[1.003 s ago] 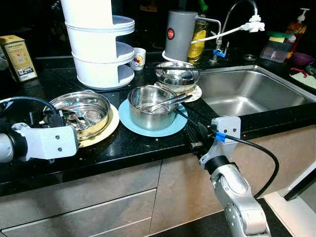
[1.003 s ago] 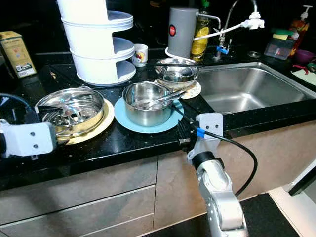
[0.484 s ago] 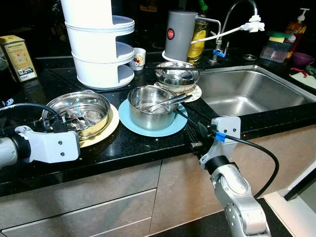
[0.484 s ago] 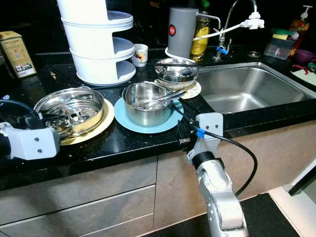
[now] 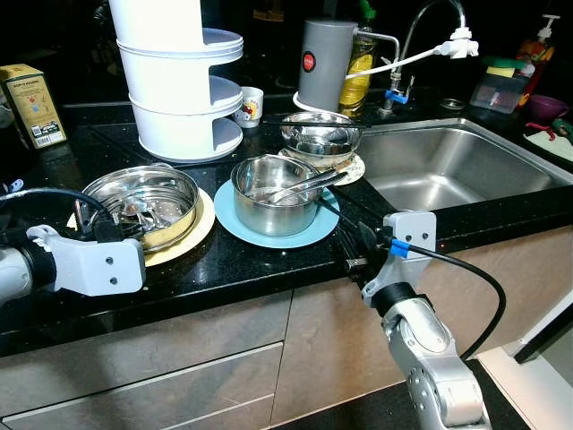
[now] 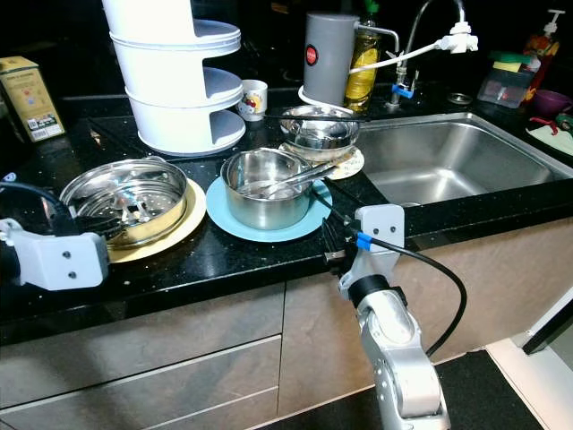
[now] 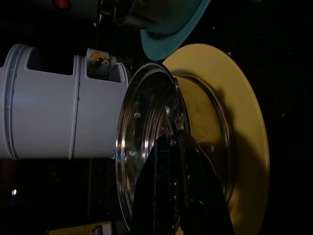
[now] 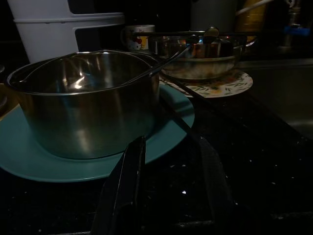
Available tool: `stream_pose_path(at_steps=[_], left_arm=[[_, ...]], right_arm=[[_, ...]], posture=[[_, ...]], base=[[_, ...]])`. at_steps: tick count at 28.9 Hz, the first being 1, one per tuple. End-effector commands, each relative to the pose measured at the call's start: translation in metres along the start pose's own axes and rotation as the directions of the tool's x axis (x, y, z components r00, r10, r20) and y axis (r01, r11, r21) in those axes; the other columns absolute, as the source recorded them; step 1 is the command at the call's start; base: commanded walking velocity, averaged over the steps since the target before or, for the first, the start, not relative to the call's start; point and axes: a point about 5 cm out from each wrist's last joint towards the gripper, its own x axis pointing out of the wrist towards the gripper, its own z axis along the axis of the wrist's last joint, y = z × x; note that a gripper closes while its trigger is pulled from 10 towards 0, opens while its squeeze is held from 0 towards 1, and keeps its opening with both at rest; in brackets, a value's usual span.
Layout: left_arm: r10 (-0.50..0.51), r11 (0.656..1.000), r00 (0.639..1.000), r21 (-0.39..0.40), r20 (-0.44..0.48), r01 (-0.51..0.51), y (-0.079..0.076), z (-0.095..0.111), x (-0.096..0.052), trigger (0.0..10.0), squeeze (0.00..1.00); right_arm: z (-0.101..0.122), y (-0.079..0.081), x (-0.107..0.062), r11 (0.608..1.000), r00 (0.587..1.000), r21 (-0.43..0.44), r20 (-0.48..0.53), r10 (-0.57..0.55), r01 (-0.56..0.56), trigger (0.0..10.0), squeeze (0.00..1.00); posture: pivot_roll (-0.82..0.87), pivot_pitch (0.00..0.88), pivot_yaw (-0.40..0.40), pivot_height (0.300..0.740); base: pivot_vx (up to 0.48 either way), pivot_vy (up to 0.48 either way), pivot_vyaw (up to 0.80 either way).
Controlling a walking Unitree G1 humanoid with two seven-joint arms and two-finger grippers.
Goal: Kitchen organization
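Up front in the left eye view, three steel bowls are sitting on three plates on the black counter (image 5: 269,264): a perforated bowl (image 5: 143,202) on a yellow plate (image 5: 192,235), a middle bowl (image 5: 273,193) on a teal plate (image 5: 309,235), and a far bowl (image 5: 320,134) on a patterned plate (image 5: 354,170). One white tiered rack (image 5: 175,81), one small mug (image 5: 252,106), one grey canister (image 5: 327,63) and one yellow box (image 5: 31,103) are standing behind them, with the sink (image 5: 448,170) to the right. The left gripper (image 5: 94,226) is reaching at the perforated bowl's near rim. The right gripper (image 5: 351,242) is hovering at the counter edge, just beside the teal plate.

Looking along the left wrist view, the black fingers (image 7: 166,196) are lying close together over the perforated bowl's rim (image 7: 122,147), seemingly pinching a utensil in the bowl, though I cannot tell for sure.

Through the right wrist view, two fingers (image 8: 128,181) are standing apart, holding nothing, pointing at the middle bowl (image 8: 83,103), in which two utensils are leaning.
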Motion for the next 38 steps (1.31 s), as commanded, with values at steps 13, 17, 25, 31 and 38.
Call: stream_pose_path(at_steps=[13, 17, 25, 31, 38], left_arm=[[0.153, 0.983, 0.987, -0.108, 0.05, -0.147, 0.023, -0.001, -0.001, 0.0, 0.0], [0.21, 0.967, 0.974, -0.161, 0.081, -0.195, 0.038, 0.002, -0.004, 0.0, 0.0], [0.417, 0.87, 0.893, -0.358, 0.172, -0.337, 0.082, 0.014, -0.015, 0.0, 0.0], [0.709, 0.554, 0.67, -0.76, 0.217, -0.34, 0.119, 0.029, -0.023, 0.0, 0.0], [0.657, 0.17, 0.754, -0.971, -0.017, -0.171, 0.089, 0.009, 0.005, 0.0, 0.0]], right_arm=[[-0.003, -0.001, 0.0, 1.0, 1.0, 0.006, -0.01, -0.003, 0.004, 10.0, 0.0], [-0.003, -0.001, -0.001, 1.0, 1.0, 0.007, -0.01, -0.003, 0.003, 10.0, 0.0], [-0.002, -0.001, -0.001, 1.0, 1.0, 0.011, -0.009, -0.004, 0.004, 10.0, 0.0], [-0.002, 0.0, 0.0, 1.0, 1.0, 0.019, -0.009, 0.002, -0.001, 10.0, 0.0], [-0.002, 0.001, 0.0, 1.0, 1.0, 0.027, -0.007, 0.005, -0.005, 10.0, 0.0]], posture=[[-0.01, 0.102, -0.053, 0.74], [-0.01, 0.104, -0.053, 0.74], [-0.01, 0.104, -0.053, 0.74], [-0.01, 0.106, -0.053, 0.74], [-0.01, 0.107, -0.049, 0.74]], base=[[0.0, 0.0, 0.0], [0.0, 0.0, 0.0], [0.0, 0.0, 0.0], [0.0, 0.0, 0.0], [0.0, 0.0, 0.0]])
